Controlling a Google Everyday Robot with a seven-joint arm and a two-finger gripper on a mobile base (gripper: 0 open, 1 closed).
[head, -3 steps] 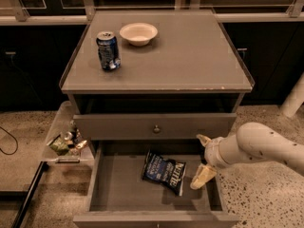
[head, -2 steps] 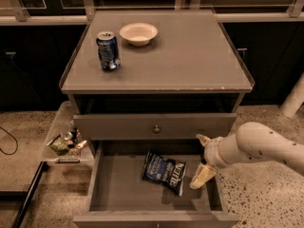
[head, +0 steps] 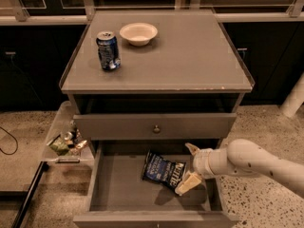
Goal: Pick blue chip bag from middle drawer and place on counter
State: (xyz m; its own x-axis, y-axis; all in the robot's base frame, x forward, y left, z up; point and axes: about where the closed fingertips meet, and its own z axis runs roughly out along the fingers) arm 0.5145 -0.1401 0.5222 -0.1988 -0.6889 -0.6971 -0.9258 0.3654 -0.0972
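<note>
We see the blue chip bag (head: 164,171) in the middle drawer (head: 118,186), the gripper (head: 187,169) just right of it, perhaps touching. On the counter (head: 190,56) above, a can (head: 108,50) stands left of a bowl (head: 138,33).

Pincer (head: 185,169) now lower, nearer blue chip bag (head: 160,168)

tool (head: 190,166) low centre-right, fingers (head: 188,183) spread apart

You're getting dim, warm overhead light: counter (head: 190,56) is glaring faintly, middle drawer (head: 118,189) is sitting in shadow, gripper (head: 190,166) at its right side is shading the floor by the blue chip bag (head: 164,170).
</note>
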